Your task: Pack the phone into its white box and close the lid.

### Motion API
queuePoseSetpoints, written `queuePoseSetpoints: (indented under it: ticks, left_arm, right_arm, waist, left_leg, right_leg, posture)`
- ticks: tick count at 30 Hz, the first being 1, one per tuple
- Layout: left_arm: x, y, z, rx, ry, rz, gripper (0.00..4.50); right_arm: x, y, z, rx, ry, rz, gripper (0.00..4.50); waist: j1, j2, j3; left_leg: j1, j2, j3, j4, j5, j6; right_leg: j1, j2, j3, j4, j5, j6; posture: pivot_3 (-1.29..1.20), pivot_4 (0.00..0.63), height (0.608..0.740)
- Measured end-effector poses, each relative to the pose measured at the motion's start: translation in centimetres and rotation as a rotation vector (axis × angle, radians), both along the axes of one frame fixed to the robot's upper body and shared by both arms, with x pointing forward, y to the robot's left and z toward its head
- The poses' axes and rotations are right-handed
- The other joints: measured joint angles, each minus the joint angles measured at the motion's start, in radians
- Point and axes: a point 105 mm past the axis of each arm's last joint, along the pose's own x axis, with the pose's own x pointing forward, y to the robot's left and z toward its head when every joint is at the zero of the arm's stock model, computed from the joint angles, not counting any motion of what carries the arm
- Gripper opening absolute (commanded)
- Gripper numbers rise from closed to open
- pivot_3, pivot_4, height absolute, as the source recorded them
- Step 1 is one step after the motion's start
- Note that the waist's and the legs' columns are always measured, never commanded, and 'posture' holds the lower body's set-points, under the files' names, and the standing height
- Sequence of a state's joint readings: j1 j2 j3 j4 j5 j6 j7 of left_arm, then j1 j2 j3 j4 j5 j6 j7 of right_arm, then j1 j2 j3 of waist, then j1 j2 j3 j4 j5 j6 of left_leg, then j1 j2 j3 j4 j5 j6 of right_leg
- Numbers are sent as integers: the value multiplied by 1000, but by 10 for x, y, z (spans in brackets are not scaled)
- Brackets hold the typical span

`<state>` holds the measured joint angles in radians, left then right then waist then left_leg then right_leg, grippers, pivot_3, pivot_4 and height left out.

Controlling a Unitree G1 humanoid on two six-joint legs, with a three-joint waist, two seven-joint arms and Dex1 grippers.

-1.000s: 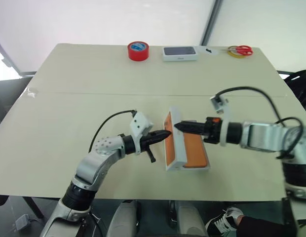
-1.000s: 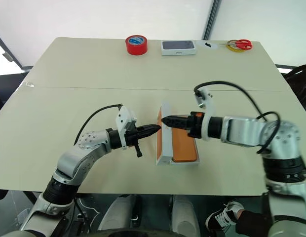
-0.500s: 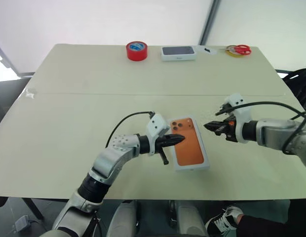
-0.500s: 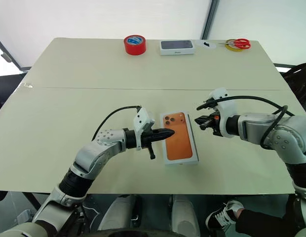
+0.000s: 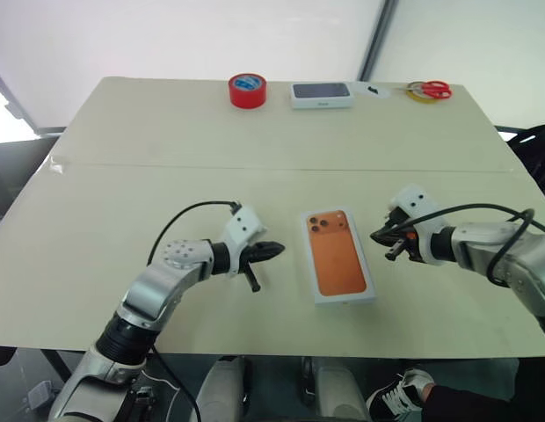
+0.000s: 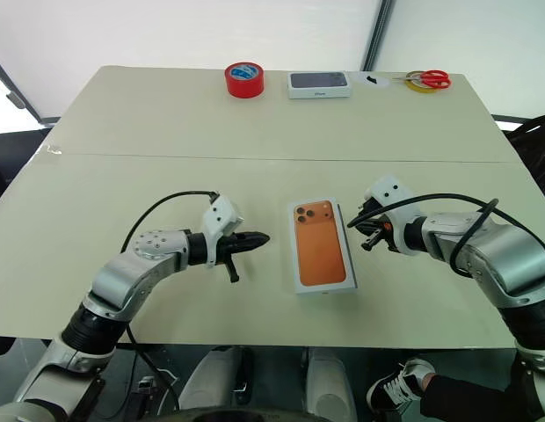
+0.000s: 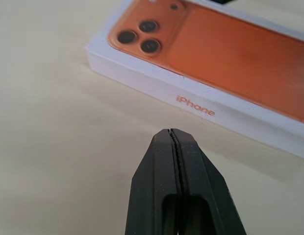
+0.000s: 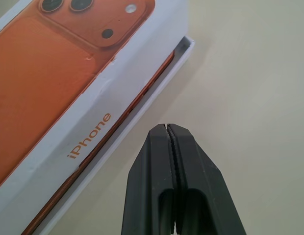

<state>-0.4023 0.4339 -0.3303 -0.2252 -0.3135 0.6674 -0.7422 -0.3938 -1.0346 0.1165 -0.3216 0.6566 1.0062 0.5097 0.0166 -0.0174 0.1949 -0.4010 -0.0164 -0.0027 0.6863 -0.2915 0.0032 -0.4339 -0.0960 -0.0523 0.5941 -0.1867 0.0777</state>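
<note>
Left end effector (image 5: 274,249) at nine o'clock and right end effector (image 5: 377,236) at three o'clock, both pinched empty, flank the lidded white cardboard box (image 5: 337,256) mid-tabletop (image 5: 123,158), its orange-printed lid (image 7: 225,54) sitting slightly askew.

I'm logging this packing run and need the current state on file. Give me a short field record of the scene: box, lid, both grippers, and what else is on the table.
white box: flat on the table, between the two grippers
lid: on the box, orange phone picture facing up; in the right wrist view not fully seated, box rim showing along one side
left gripper: shut, holding nothing, apart from the box
right gripper: shut, holding nothing, apart from the box
far edge of table: red tape roll, dark-topped white phone box, scissors
</note>
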Motion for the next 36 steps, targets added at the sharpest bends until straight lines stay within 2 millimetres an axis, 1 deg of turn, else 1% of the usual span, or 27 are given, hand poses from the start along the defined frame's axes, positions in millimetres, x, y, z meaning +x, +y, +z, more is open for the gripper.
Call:
queuePoseSetpoints:
  ticks: [3,8,16,21,32,36]
  left_arm:
    - [0,-14,-7,11,22,-33,0]
    - [-1,-30,-9,-6,39,-58,0]
    - [0,-43,-3,-66,44,-51,0]
    - [0,-44,-2,-88,60,-40,0]
    - [-4,-46,0,-97,58,-47,0]
    - [-3,-39,-3,-92,63,-29,0]
  right_arm:
    - [0,3,-1,0,-2,18,42]
    - [-1,5,-3,-5,3,32,42]
    - [-2,6,-6,-19,5,44,42]
    - [-4,5,-10,-32,18,49,42]
    - [-6,3,-12,-50,22,57,42]
    - [-6,-2,-13,-64,-6,69,42]
  waist:
    - [-1,0,0]
    - [-3,0,0]
    - [0,0,0]
    - [-1,0,0]
    - [-1,0,0]
    - [-2,0,0]
  left_leg:
    - [0,0,0,0,0,0]
    - [0,0,0,0,0,0]
    - [0,0,-1,0,0,0]
    - [0,-1,-1,0,0,0]
    - [0,-1,-1,0,0,0]
    - [0,-1,-1,0,0,0]
  right_leg:
    - [0,0,0,0,1,2]
    - [0,0,0,1,1,3]
    - [0,0,0,1,2,3]
    - [0,-1,0,1,2,3]
    - [0,-1,0,1,2,3]
    - [0,0,0,1,2,3]
  posture:
    - [0,150,738]
    - [0,150,738]
    - [0,150,738]
    - [0,150,738]
    - [0,150,738]
    - [0,150,738]
